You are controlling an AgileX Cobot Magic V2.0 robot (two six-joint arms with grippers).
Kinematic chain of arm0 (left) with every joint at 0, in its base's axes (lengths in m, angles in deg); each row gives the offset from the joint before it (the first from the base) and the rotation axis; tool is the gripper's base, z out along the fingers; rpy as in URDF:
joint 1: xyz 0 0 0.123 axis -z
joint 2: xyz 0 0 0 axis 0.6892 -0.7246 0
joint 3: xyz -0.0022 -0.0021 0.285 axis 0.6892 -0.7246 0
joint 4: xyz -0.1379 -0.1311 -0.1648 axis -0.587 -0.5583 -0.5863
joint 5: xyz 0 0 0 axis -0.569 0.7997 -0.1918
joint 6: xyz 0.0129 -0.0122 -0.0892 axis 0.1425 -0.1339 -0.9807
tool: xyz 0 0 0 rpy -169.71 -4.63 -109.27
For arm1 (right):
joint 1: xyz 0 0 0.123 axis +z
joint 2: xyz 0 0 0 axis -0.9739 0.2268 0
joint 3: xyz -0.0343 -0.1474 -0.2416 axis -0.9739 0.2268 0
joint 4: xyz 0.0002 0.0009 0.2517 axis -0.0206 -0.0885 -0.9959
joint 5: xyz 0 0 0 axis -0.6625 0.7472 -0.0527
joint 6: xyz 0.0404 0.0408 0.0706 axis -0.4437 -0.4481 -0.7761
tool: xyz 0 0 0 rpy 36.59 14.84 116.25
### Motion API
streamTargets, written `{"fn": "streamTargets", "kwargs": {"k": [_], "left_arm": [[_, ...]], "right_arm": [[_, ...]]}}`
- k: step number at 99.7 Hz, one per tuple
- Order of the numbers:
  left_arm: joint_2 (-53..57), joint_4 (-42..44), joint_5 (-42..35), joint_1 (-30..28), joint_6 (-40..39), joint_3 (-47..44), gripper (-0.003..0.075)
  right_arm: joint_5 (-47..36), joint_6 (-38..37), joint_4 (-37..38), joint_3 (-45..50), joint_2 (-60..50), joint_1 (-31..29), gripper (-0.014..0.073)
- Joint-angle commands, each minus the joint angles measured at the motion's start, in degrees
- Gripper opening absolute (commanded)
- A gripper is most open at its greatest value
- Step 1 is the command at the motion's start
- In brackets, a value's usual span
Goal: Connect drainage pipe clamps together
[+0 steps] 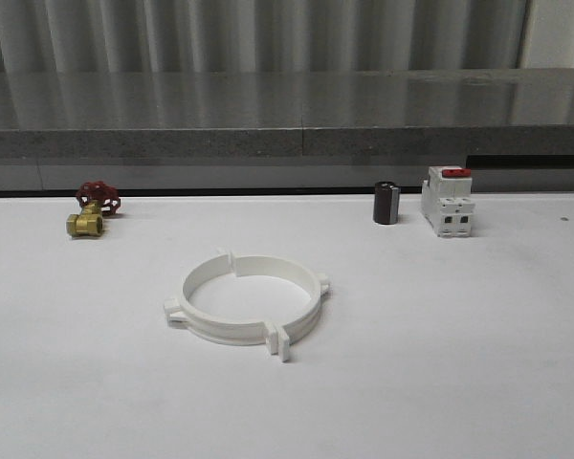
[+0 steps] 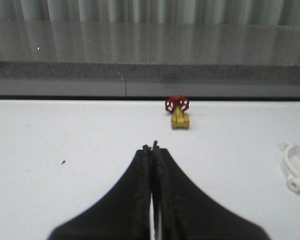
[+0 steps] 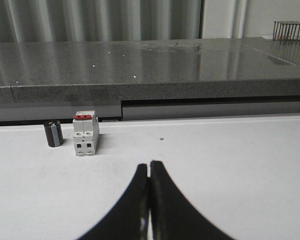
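Two white drainage pipe clamps (image 1: 247,304) lie on the white table in the front view, their curved halves set end to end as one ring, with square tabs sticking out at the joints. An edge of that ring (image 2: 296,170) shows in the left wrist view. My left gripper (image 2: 151,147) is shut with nothing in it, hovering over bare table well short of the ring. My right gripper (image 3: 149,163) is also shut and empty, above bare table.
A brass valve with a red handwheel (image 1: 91,212) sits at the back left. A dark cylinder (image 1: 386,204) and a white breaker with a red top (image 1: 448,202) stand at the back right. A grey stone ledge (image 1: 287,124) runs behind the table.
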Motion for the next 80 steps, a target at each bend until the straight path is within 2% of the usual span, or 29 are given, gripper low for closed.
{"fn": "streamTargets", "kwargs": {"k": [1,6,80], "left_arm": [[1.7,0.2,-8.6,-0.3,-0.7,-2.0,-0.002],[1.8,-0.1,-6.6,-0.4,-0.7,-1.9,-0.002],[1.8,-0.1,-7.1,-0.4,-0.7,-1.9,-0.002]], "right_arm": [[-4.8,0.3,0.1,-0.9,-1.3,-0.2,-0.0067],[-4.8,0.3,0.1,-0.9,-1.1,-0.2,-0.0067],[-4.8,0.3,0.1,-0.9,-0.9,-0.2,-0.0067]]}}
